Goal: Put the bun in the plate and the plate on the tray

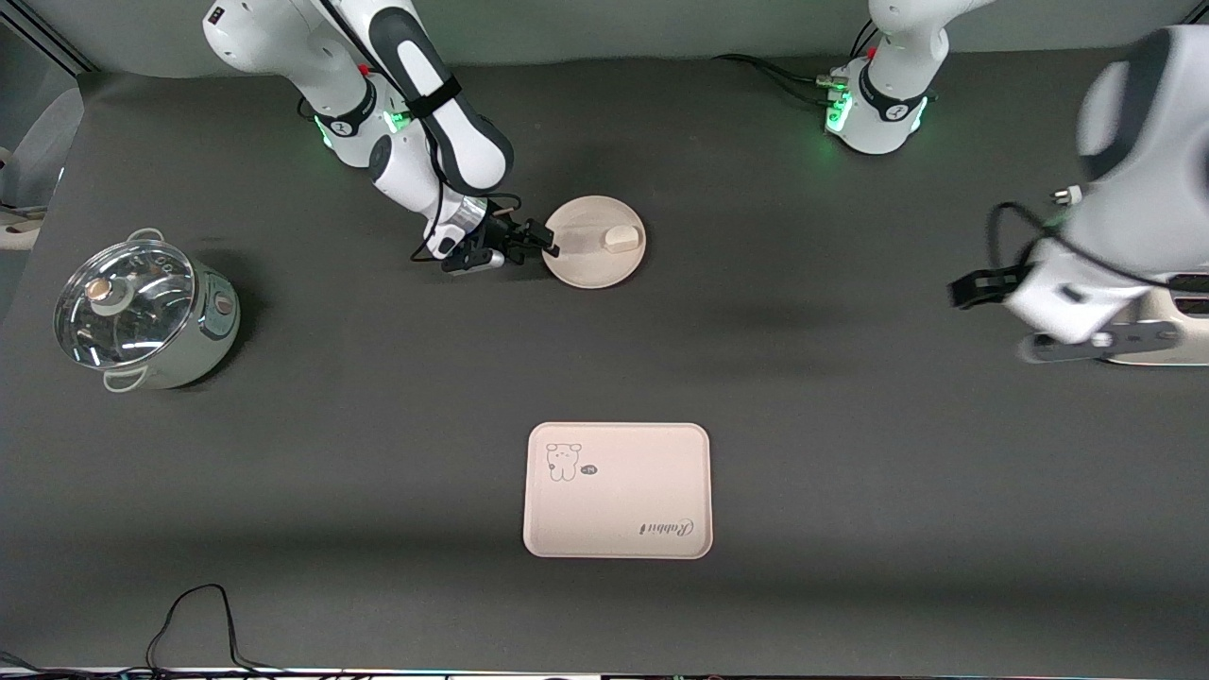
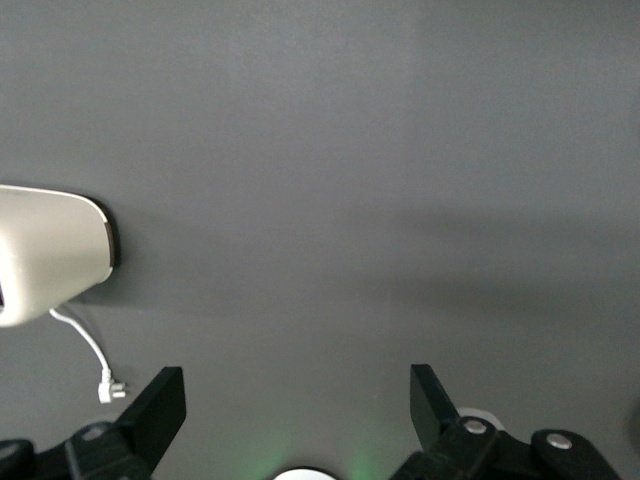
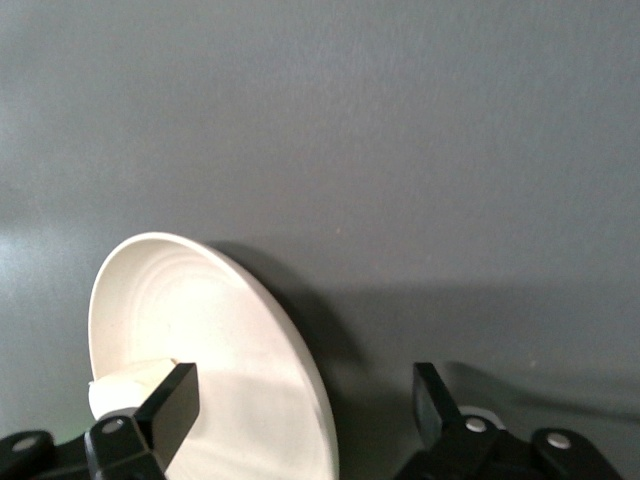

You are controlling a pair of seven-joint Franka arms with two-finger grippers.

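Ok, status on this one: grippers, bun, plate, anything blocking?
Right gripper open at plate rim. Left gripper open, moving at the side. Bun on plate; tray bare, path unobstructed.

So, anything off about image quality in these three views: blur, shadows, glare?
Front view: the left arm is smeared by blur, and the pot's glass lid carries bright glare. Right wrist view: the plate throws a dark shadow onto the table and is cut off at the frame edge. Left wrist view: soft, with a broad faint shadow band on the table.
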